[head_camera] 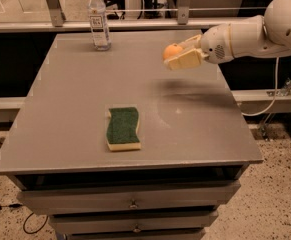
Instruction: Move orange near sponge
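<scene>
The orange (172,50) is a small round orange fruit held between the cream fingers of my gripper (177,55), lifted above the grey table (60,114) at its right middle. The white arm reaches in from the right edge of the view. The sponge (123,128), dark green on top with a pale yellow base, lies flat on the table near the front, below and left of the gripper, well apart from the orange.
A clear plastic water bottle (99,20) stands upright at the table's back left. A metal rail (135,25) runs behind the table. Drawers (132,203) sit under the tabletop. The table's right edge lies below the arm.
</scene>
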`<action>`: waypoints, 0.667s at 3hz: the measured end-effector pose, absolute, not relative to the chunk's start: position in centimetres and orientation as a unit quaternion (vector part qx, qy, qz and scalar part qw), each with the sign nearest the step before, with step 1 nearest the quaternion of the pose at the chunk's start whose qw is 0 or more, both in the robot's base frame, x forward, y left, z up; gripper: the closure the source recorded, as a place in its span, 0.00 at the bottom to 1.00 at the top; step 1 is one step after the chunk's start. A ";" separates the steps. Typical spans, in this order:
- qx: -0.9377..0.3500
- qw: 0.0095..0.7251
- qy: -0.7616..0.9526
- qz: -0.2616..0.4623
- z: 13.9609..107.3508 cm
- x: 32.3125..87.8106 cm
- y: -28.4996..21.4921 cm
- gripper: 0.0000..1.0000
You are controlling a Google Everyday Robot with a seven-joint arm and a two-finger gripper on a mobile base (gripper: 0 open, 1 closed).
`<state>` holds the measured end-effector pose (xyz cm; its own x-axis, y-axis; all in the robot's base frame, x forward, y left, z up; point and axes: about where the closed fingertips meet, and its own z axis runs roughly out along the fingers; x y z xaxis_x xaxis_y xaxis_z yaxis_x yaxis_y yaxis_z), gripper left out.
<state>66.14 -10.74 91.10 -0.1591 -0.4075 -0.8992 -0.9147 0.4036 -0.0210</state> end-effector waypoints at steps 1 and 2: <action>-0.476 0.446 0.701 0.289 90.8 64.5 -9.8 1.00; -0.500 0.435 0.680 0.313 89.3 58.6 -7.6 1.00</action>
<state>58.62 -7.63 89.26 -0.1215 -0.4070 -0.9053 -0.9527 0.3038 -0.0087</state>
